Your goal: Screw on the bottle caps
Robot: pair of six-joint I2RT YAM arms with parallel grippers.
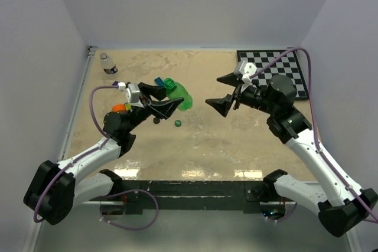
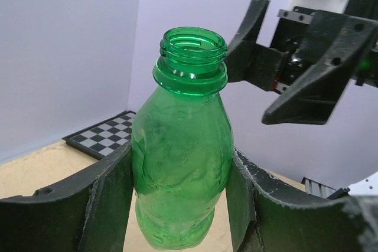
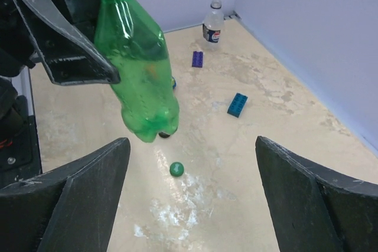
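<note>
Beige table (image 3: 283, 122) | left claw (image 2: 180, 154) pinches green bottle (image 2: 180, 116) aloft | right claw (image 3: 190, 143) spread, facing it | green cap (image 3: 176, 169) below

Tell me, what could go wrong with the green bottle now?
1. The left gripper holds the bottle tilted in the air by its smooth body. It might slip out or get squashed.
2. The green cap lies flat on the table, and the right gripper is open and empty. A cap that small could skid away when pinched.
3. The right gripper is near the bottle and could bump it.
</note>
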